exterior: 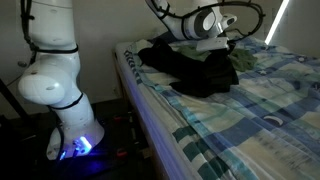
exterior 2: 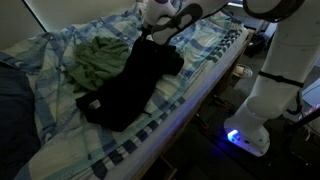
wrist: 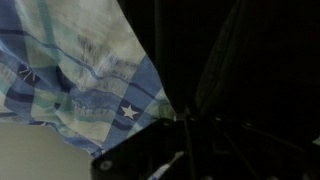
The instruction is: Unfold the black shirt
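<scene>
- A black cloth shirt (exterior 2: 128,88) lies on a bed covered with a blue, white and green checked sheet (exterior 2: 205,62), roughly in the middle of the mattress
- In an exterior view the shirt is a long dark strip running from under the arm's tool down towards the bed's near edge, with a lobe of fabric sticking out to one side near the upper end
- In an exterior view the shirt (exterior: 205,72) looks more like a rumpled heap, with layers doubled over one another, so it is not lying flat
- Its fabric is matt and so dark that I can make out no seams or collar
- A crumpled olive-green garment (exterior 2: 100,60) sits just beside the shirt, touching its edge; it also shows behind the heap (exterior: 246,60)
- The gripper (exterior 2: 153,37) hangs over the shirt's upper end, right down at the cloth; its fingers are pinched and grip fabric
- The wrist view is mostly black cloth (wrist: 250,70) draped over the checked sheet (wrist: 70,70), which has a small white star printed on it
- The white robot arm base (exterior: 55,85) stands on the floor beside the bed, a blue light (exterior: 80,146) glowing at its foot
</scene>
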Controlling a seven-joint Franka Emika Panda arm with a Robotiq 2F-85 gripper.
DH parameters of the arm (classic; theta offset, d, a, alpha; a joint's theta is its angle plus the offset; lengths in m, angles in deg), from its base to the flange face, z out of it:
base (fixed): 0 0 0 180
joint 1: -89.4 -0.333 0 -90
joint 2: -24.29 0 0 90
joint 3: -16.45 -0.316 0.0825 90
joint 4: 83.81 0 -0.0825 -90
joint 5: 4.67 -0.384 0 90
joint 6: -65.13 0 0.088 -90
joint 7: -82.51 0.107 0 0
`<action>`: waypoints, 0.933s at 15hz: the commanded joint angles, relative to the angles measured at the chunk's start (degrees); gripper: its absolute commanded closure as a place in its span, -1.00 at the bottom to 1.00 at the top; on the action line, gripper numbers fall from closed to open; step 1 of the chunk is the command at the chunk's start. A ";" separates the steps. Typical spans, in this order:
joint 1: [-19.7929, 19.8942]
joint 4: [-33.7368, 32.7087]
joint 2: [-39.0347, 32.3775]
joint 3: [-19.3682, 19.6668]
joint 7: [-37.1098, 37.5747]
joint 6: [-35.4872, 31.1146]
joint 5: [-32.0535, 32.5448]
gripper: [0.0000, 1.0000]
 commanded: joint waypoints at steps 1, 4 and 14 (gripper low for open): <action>-1.26 -5.95 -3.81 2.03 -5.33 2.15 -1.67 0.97; -1.20 -8.67 -5.93 2.81 -6.38 2.64 -2.21 0.97; -1.48 -7.01 -2.87 4.63 -4.82 3.15 -2.42 -0.39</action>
